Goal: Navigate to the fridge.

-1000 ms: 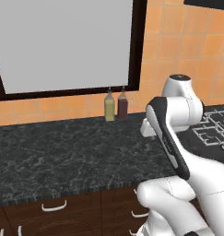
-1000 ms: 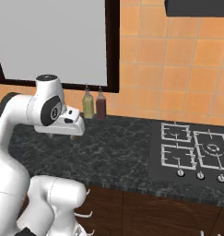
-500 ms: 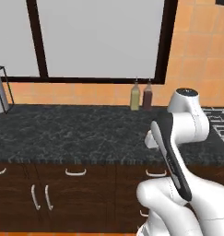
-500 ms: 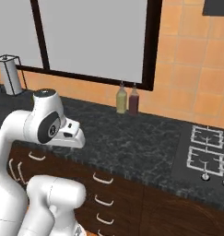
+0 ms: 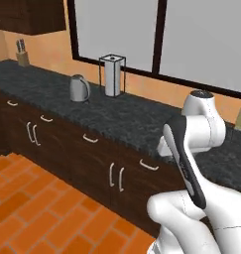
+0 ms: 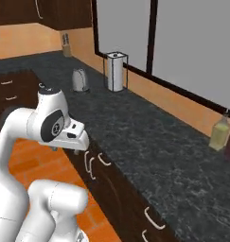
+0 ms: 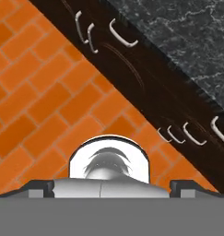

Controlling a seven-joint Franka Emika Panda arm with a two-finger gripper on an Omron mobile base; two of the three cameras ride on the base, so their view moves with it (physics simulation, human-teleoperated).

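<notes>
**Along the dark counter, fridge unseen**

Below the gripper [image 7: 111,184], orange brick floor [image 7: 35,92] and dark cabinet doors [image 7: 145,87] are seen. Its fingers are apart. Beyond, a kettle [image 5: 79,88] and paper-towel holder [image 5: 112,75] are set on the counter [image 5: 117,116].

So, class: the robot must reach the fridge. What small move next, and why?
Probably keep turning the base to search. Ahead are the dark counter, kettle, paper towel holder and window, none of them a fridge.
</notes>
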